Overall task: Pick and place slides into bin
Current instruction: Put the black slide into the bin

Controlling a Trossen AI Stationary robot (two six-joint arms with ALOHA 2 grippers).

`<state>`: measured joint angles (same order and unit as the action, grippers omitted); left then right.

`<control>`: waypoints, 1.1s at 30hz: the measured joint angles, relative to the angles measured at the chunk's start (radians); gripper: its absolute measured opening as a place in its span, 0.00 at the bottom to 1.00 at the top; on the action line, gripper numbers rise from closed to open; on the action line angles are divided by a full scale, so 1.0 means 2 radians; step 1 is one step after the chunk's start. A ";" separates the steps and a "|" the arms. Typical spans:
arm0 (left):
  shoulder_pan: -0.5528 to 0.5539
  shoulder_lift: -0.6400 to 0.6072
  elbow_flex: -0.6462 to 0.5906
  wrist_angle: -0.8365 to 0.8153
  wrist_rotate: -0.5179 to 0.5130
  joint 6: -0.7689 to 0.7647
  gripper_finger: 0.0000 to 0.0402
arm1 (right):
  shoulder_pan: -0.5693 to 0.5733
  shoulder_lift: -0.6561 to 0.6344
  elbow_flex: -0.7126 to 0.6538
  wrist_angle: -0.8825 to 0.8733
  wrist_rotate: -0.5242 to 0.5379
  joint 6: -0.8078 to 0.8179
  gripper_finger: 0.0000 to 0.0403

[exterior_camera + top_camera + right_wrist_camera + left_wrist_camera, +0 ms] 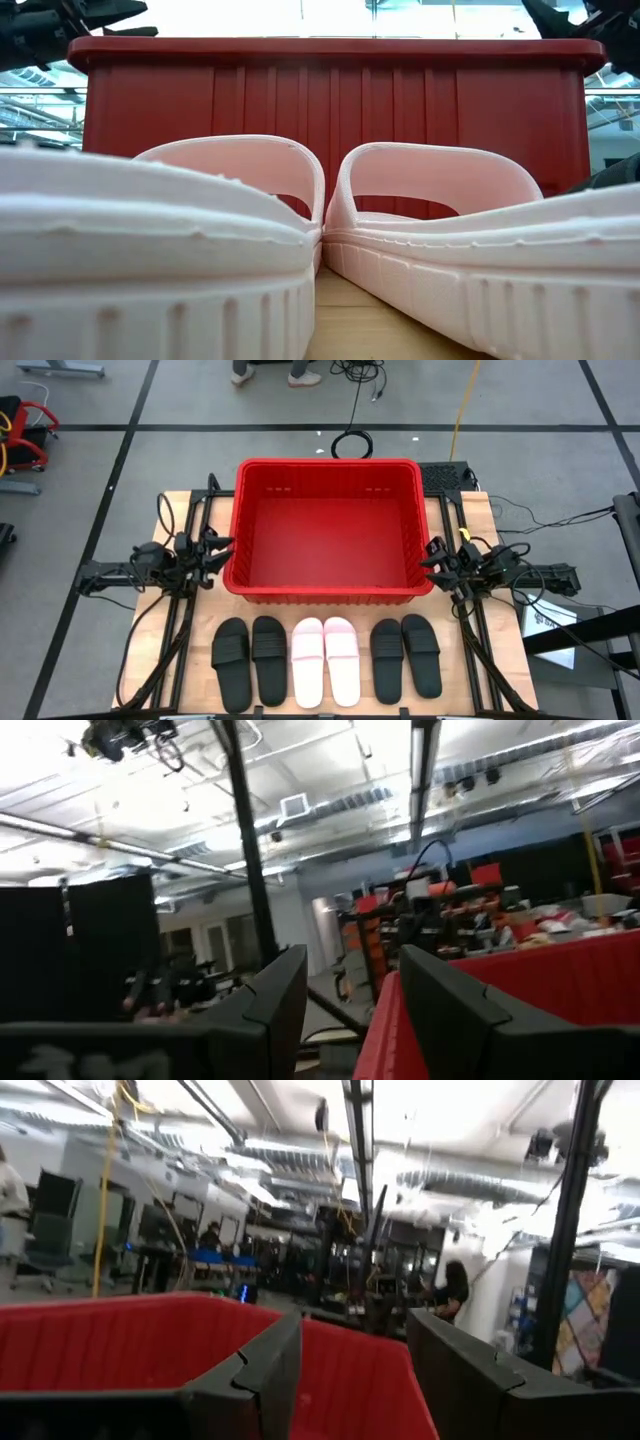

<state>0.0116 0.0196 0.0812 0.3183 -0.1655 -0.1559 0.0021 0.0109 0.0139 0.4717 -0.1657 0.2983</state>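
Nothing is being carried yet: all six slides are lying in a row along the lower edge of the high view, a black pair (250, 661) at lower left, the pink-white pair (324, 660) in the centre, another black pair (406, 657) at lower right. The bin (238, 510) is sitting empty mid-frame. The left gripper (218, 549) is hanging beside its left wall, the right gripper (430, 563) beside its right wall, both with jaws standing apart and holding nothing. Judging from this, the first pick is pending; either arm needs swinging down-frame to its nearest sandal. The pale wooden desk (504, 683) is standing on grey tiled floor (120, 400); a person's feet (270, 374) are showing at the top edge, cables trailing nearby.
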 joint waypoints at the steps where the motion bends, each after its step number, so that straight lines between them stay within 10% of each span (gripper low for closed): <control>1: 0.000 0.000 0.008 -0.009 -0.001 0.006 0.46 | 0.000 0.000 0.000 0.004 0.000 0.000 0.37; 14: 0.000 0.018 0.110 -0.060 -0.023 0.049 0.46 | 0.000 0.017 0.102 -0.027 -0.012 -0.030 0.37; 33: 0.000 0.249 0.332 -0.045 0.099 0.062 0.46 | 0.000 0.197 0.310 -0.009 -0.129 -0.051 0.37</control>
<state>0.0109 0.5183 0.7450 0.2284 0.0320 -0.0327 0.0017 0.4050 0.6345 0.4530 -0.4234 0.1955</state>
